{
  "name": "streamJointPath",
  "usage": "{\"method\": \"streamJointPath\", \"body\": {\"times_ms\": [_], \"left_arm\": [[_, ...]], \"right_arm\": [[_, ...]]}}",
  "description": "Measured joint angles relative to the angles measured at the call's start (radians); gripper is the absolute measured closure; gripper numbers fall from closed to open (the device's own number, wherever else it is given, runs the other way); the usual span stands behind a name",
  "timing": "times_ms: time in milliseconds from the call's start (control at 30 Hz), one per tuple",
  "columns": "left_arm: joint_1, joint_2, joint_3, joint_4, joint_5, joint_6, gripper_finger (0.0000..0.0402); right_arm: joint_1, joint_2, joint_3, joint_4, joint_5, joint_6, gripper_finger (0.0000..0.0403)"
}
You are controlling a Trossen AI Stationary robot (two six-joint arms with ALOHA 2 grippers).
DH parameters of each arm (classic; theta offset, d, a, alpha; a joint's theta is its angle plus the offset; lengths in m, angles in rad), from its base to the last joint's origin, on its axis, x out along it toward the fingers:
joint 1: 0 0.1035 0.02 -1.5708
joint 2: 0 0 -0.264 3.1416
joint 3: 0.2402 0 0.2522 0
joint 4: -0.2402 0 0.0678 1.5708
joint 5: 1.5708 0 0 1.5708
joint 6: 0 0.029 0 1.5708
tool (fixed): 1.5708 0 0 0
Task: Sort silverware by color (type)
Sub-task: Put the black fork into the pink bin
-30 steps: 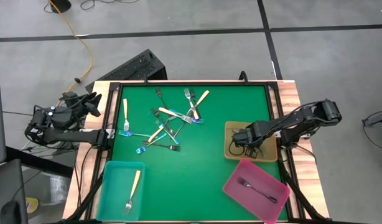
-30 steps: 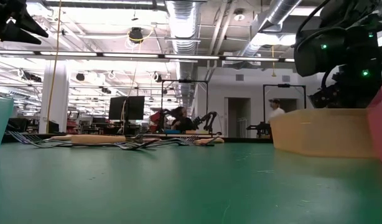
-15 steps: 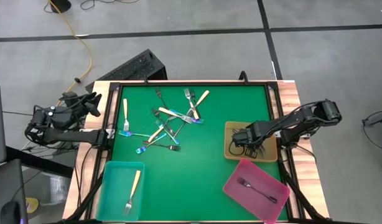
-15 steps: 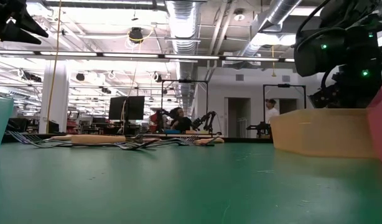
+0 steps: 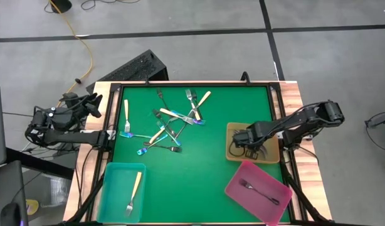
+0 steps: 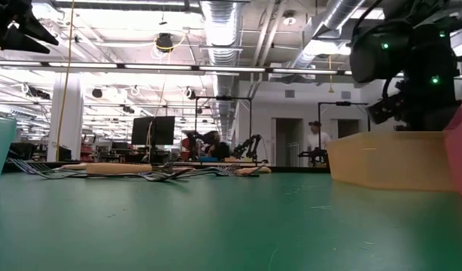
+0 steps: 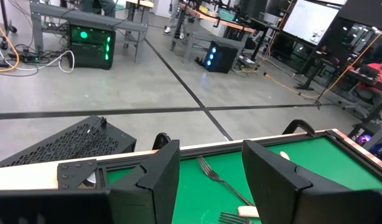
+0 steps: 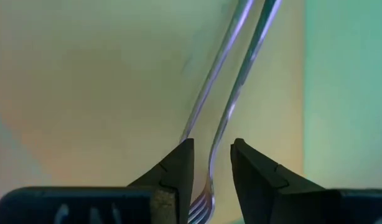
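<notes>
My right gripper [image 5: 244, 142] points down into the tan tray [image 5: 268, 154] at the table's right. It is open, and its fingertips [image 8: 213, 168] stand either side of a slim silver fork [image 8: 225, 118] without touching it. The fork lies on the tray floor with its tines between the fingers. A second thin line beside it is another piece of silverware. More silverware lies in a loose pile [image 5: 170, 125] on the green mat at the far left. My left gripper [image 7: 209, 180] waits open, raised beyond the table's left edge [image 5: 92, 103].
A teal tray [image 5: 111, 201] at the near left holds a cream-handled fork [image 5: 135, 186]. A pink tray [image 5: 239, 179] at the near right holds a dark fork [image 5: 258, 190]. The green mat [image 5: 205, 163] between the pile and the trays is bare.
</notes>
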Motion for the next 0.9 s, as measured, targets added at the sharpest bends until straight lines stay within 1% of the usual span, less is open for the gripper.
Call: {"method": "streamJointPath", "body": {"times_ms": [367, 900], "left_arm": [[0.0, 0.0, 0.0, 0.0, 0.0, 0.0, 0.0243], [0.0, 0.0, 0.0, 0.0, 0.0, 0.0, 0.0243]], "right_arm": [[0.0, 0.0, 0.077, 0.0, -0.001, -0.032, 0.0276], [0.002, 0.0, 0.237, 0.01, -0.001, -0.113, 0.0276]]}}
